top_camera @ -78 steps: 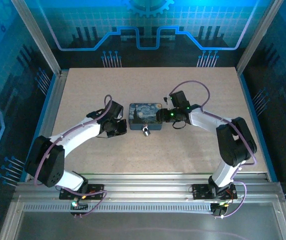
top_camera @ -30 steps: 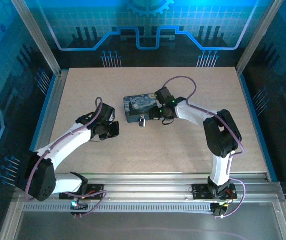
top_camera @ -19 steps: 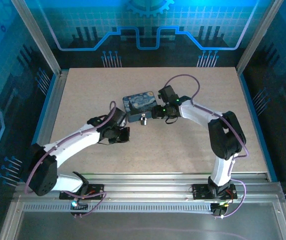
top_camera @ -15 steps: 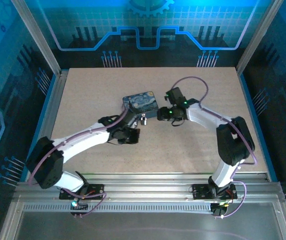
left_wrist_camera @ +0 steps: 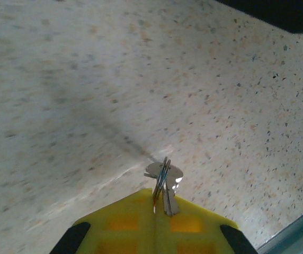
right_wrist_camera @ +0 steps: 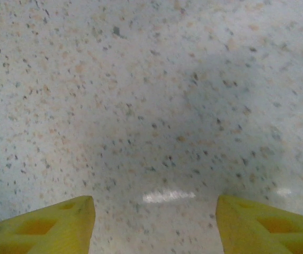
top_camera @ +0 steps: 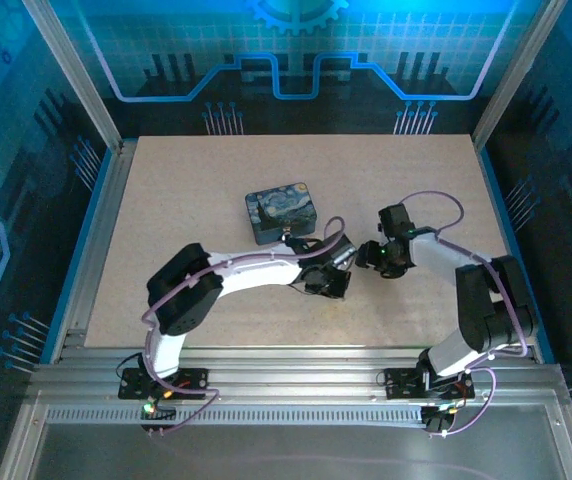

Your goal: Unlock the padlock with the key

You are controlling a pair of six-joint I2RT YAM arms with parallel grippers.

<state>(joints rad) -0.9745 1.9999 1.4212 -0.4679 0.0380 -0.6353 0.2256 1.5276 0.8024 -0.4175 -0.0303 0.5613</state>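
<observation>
We are pinching the key [left_wrist_camera: 165, 177] between our left fingers [left_wrist_camera: 125, 225], which are pressing together at the lower centre of the left wrist frame; our right fingers [right_wrist_camera: 45, 222] are standing spread over the bare table [right_wrist_camera: 151, 79]; the padlock [top_camera: 288, 234] is sitting against the painted box [top_camera: 280, 208], just above centre in the top frame.

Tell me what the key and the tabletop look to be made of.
The key: thin metal, silvery, with a bright glint on its bow. The tabletop: probably speckled beige laminate or composite; a faint sheen suggests a smooth, semi-gloss finish.
</observation>
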